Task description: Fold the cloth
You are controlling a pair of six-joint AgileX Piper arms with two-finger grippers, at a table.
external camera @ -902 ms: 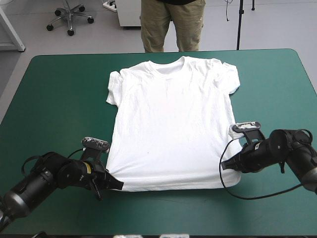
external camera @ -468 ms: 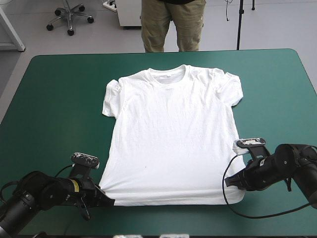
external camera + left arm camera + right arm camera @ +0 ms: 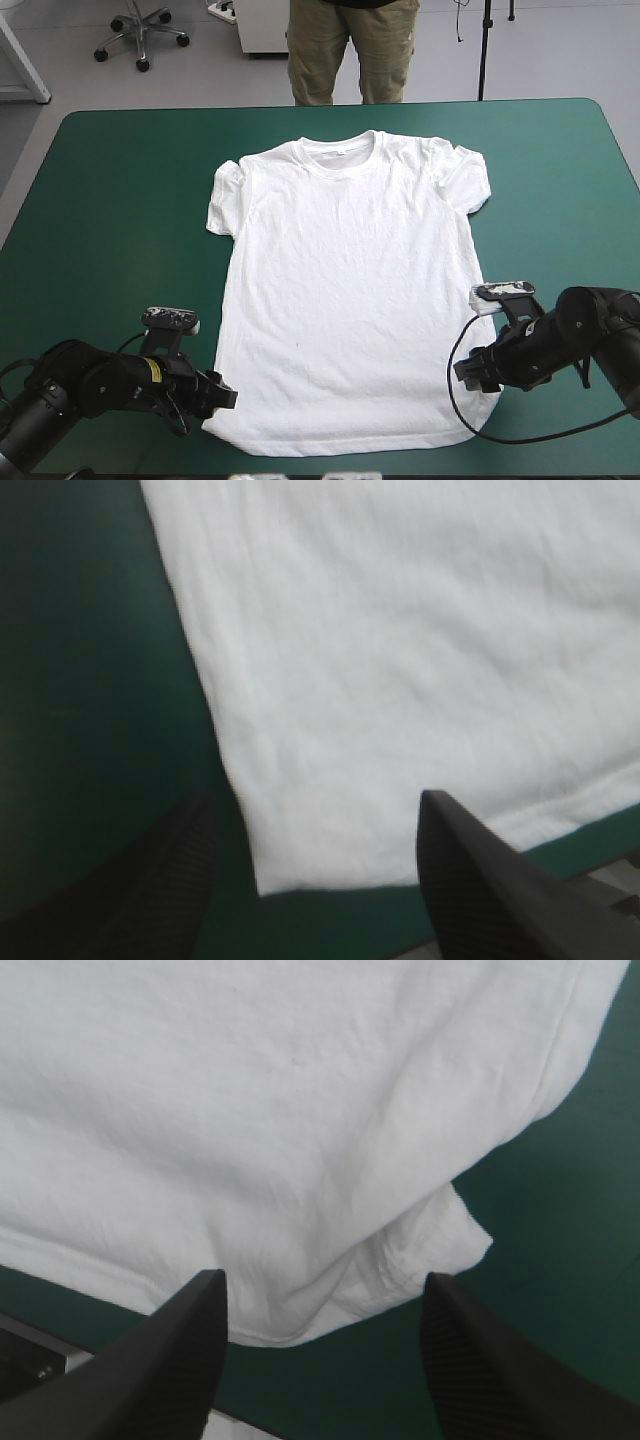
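Note:
The white T-shirt [image 3: 345,290] lies spread flat on the table, collar toward the far edge and hem toward the front edge. My left gripper [image 3: 226,398] sits at the hem's left corner, open; in the left wrist view [image 3: 315,830] that corner of the T-shirt [image 3: 400,660] rests loose on the cover between the black fingers. My right gripper [image 3: 463,372] is at the hem's right corner, also open. In the right wrist view [image 3: 322,1300] the T-shirt [image 3: 260,1130] has a small flap folded under at that corner, just ahead of the fingers.
The teal-green cover [image 3: 120,220] runs wide on both sides of the T-shirt. The hem lies close to the table's front edge [image 3: 400,470]. The left sleeve [image 3: 222,200] and right sleeve [image 3: 470,180] lie slightly bunched.
Both grippers were shut on the hem corners earlier and pulled the T-shirt toward the front edge. Now both stand open, and the hem has dropped flat on the cover.

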